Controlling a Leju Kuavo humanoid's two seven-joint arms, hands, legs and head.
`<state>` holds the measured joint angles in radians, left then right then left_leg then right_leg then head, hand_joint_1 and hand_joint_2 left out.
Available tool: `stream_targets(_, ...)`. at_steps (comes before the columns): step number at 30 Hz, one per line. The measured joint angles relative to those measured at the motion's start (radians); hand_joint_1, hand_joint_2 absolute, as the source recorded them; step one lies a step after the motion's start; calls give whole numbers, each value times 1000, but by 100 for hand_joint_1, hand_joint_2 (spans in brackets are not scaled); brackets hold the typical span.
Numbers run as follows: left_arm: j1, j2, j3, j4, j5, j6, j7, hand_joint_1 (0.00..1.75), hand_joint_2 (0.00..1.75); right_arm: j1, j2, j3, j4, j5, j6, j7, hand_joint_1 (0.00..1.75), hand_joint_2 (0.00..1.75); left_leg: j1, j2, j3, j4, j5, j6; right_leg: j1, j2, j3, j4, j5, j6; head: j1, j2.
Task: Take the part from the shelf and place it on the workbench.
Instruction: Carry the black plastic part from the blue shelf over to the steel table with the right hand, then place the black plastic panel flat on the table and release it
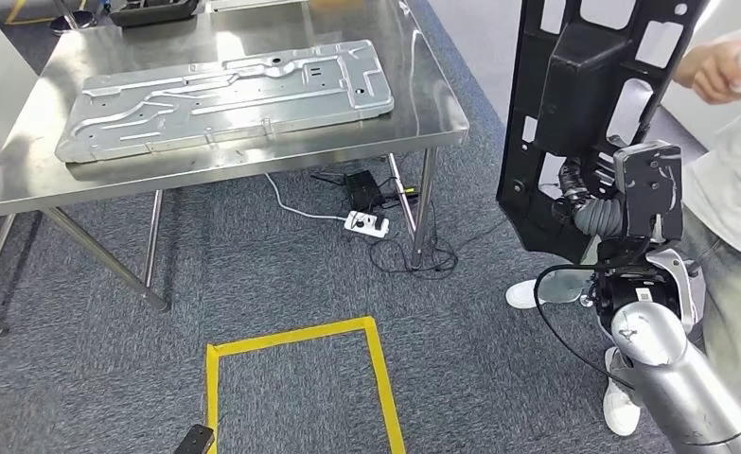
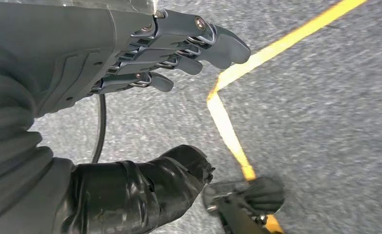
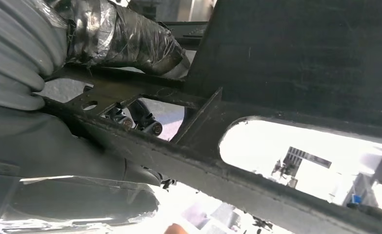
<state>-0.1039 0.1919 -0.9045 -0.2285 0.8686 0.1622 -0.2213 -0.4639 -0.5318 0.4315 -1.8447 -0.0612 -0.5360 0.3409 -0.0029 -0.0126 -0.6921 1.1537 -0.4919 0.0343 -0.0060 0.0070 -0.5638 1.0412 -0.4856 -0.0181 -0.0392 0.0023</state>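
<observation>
Currently: black part [image 1: 574,104] held upright, long axis vertical, gripped by R hand [image 1: 598,213], well right of bench [image 1: 423,95], which lies fwd-left; L hand [image 2: 179,48] empty, fingers apart, hanging over floor.

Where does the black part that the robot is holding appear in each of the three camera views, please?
Head view: the black part stands upright at the right, held by the right hand.
Left wrist view: not in it.
Right wrist view: its frame crosses the picture close up.
Shared landmark: the right hand gripping it.
</observation>
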Motion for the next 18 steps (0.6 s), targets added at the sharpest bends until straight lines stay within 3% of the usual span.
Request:
stream_targets(1,0,2,0,0,0,0,0,0,175,-1,0,0,1,0,0,-1,175,175,-7,-1,15,-54,35,13,2,0,9,-1,-6,1,2,0)
stream_targets(3,-1,6,0,0,0,0,2,0,175,-1,1,0,3,-2,0,-2,175,175,-18,-4,34,-111,66,31,2,3,16,-4,-14,6,5,0)
stream_targets(7,0,8,0,0,0,3,4,0,175,1,1,0,4,-9,1,2,175,175,-12,-1,63,-149,79,33,3,5,16,9,-36,25,5,0)
stream_targets(9,-2,8,0,0,1,9,8,0,175,0,0,0,6,-11,6,8,175,175,-6,1,79,-166,79,35,1,3,-31,103,-79,33,9,0)
stream_targets(11,-4,8,0,0,2,18,15,0,175,3,0,0,10,-12,18,17,175,175,-5,1,86,-165,71,37,-5,3,-105,222,-114,42,9,0)
stream_targets(12,-3,7,0,0,2,22,18,0,175,6,0,0,13,-17,28,20,175,175,-4,1,89,-162,65,36,-9,3,-131,248,-108,46,9,0)
stream_targets(13,-2,6,0,0,3,23,19,0,175,9,0,0,16,-26,39,19,175,175,-2,0,92,-158,59,34,-13,2,-139,237,-83,51,9,0)
stream_targets(15,-1,5,0,0,3,24,20,0,175,11,0,0,19,-51,57,4,175,175,3,-1,97,-141,41,26,-20,1,-107,128,0,60,9,0)
stream_targets(16,-2,6,0,0,3,24,20,0,175,12,0,0,19,-60,60,-6,175,175,3,-3,96,-131,31,20,-21,0,-84,73,27,62,10,0)
stream_targets(18,-3,8,0,0,3,25,19,0,175,15,-1,0,18,-66,59,-25,175,175,1,-9,88,-115,20,8,-21,1,-63,23,37,55,11,0)
